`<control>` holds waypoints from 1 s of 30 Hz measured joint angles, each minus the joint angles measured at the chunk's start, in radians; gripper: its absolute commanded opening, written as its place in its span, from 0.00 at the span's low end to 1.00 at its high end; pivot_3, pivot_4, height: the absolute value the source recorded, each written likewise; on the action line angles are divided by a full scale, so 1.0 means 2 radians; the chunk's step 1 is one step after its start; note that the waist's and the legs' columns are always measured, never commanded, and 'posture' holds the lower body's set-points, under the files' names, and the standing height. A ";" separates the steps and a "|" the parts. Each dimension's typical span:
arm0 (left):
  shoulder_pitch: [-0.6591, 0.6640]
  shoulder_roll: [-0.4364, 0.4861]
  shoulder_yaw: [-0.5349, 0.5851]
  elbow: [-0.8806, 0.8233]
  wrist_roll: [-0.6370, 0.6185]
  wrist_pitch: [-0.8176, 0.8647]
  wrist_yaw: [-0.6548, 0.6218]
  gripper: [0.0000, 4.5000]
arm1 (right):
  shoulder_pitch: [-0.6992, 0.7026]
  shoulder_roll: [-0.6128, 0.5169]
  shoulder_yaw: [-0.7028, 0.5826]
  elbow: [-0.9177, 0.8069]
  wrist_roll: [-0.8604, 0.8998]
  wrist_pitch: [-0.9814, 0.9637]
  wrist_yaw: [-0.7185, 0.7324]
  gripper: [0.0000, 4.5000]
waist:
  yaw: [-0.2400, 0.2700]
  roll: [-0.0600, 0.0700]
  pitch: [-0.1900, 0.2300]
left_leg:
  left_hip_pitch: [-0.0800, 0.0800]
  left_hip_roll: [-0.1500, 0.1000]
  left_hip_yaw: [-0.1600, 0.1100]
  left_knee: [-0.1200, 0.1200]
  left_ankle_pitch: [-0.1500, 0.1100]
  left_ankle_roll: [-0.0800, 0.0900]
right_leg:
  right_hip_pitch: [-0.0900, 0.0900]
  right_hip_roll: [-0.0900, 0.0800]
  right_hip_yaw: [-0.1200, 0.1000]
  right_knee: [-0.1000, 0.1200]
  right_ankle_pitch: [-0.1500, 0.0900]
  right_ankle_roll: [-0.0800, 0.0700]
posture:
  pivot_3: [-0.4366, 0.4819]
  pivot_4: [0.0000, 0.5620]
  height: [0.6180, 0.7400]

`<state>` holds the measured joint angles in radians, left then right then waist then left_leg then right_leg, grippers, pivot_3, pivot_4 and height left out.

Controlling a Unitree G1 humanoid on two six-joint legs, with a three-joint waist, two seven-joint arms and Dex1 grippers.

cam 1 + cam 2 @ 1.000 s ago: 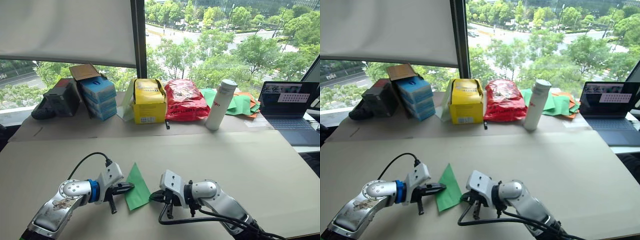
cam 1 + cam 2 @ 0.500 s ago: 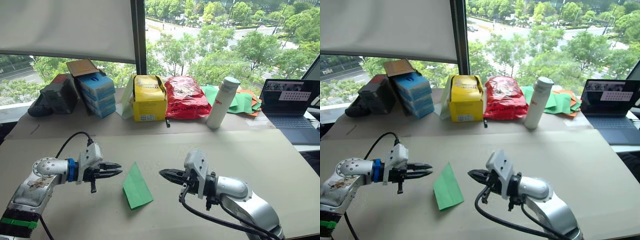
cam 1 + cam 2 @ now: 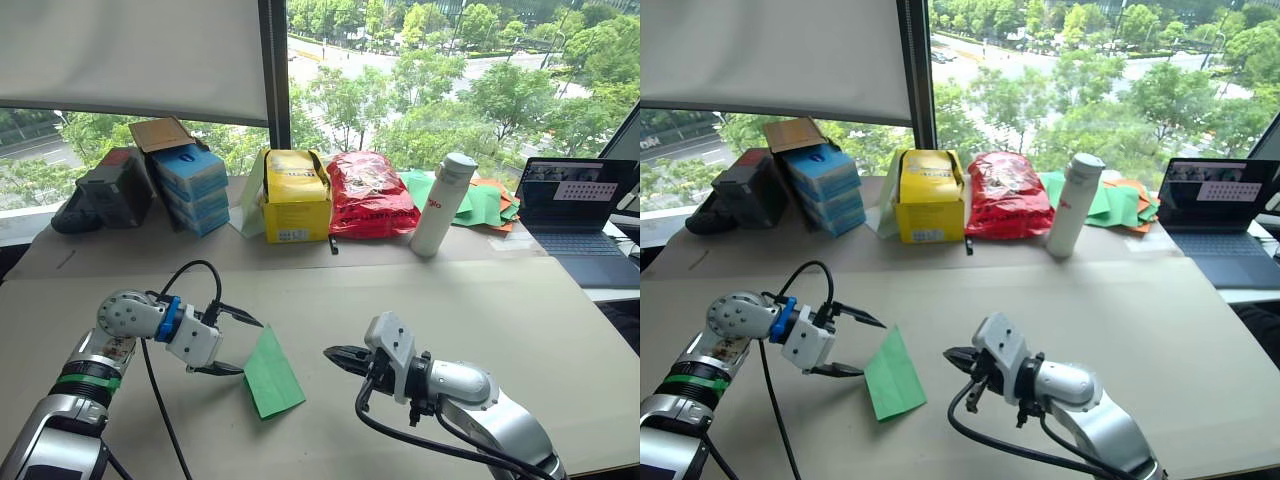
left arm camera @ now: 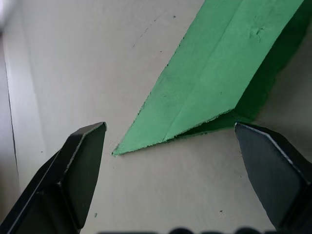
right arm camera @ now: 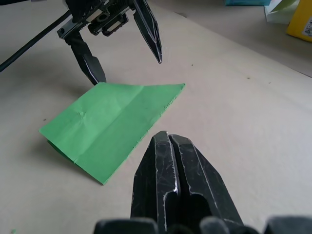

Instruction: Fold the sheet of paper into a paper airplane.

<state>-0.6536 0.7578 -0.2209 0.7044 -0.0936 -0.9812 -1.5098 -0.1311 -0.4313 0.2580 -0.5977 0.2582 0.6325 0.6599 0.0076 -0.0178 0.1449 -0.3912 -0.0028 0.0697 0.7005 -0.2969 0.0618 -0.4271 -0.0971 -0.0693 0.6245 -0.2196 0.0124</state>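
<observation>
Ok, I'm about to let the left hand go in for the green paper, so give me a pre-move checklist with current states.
1. Left hand open: ok, fingers spread wide.
2. Paper airplane standing partly open on the table, held by nothing: ok.
3. Paper's near edge lies between the left fingers: ok in the left wrist view.
4. Right hand shut and off the paper: ok.
5. Folds crisp enough: cannot tell.

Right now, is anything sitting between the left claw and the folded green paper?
Nothing visible does. The left claw is open beside the folded green paper, with only bare tabletop between them. The right claw is shut on the paper's other side.
</observation>
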 measured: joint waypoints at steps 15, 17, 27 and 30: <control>-0.032 -0.013 -0.043 0.059 0.004 -0.065 -0.009 0.08 | 0.000 0.000 0.003 0.000 0.000 0.000 -0.017 0.00 | 0.000 0.000 0.000 | 0.000 0.000 0.000 0.002 -0.001 0.002 | 0.001 0.000 0.000 0.000 0.000 0.001 | 0.48 0.27 1.00; -0.023 -0.013 -0.048 0.057 0.004 -0.065 -0.009 0.00 | 0.000 0.000 0.004 0.000 0.000 0.000 -0.018 0.00 | 0.000 0.000 0.000 | 0.000 0.000 0.000 0.002 -0.001 0.002 | 0.001 0.000 0.000 0.000 0.000 0.001 | 0.48 0.27 1.00; 0.070 0.013 -0.034 -0.093 0.008 0.068 0.077 0.00 | -0.004 0.000 -0.010 0.000 0.000 0.000 -0.037 0.00 | 0.000 0.000 0.000 | 0.000 0.000 0.000 0.002 -0.001 0.001 | 0.001 0.000 0.001 0.001 0.000 0.001 | 0.48 0.27 1.00; 0.111 0.025 -0.016 -0.184 0.011 0.167 0.116 0.00 | -0.007 0.000 -0.024 0.001 -0.001 0.000 -0.045 0.00 | 0.000 0.000 0.000 | 0.000 0.000 0.000 0.002 -0.001 0.001 | 0.001 0.000 0.001 0.001 0.000 0.001 | 0.48 0.27 1.00</control>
<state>-0.4314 0.8086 -0.2526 0.3361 -0.0721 -0.6479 -1.2774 -0.1442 -0.4322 0.2093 -0.5963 0.2572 0.6328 0.5706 0.0079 -0.0180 0.1450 -0.3909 -0.0020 0.0693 0.7054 -0.2985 0.0643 -0.4251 -0.0973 -0.0679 0.6260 -0.2188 0.0147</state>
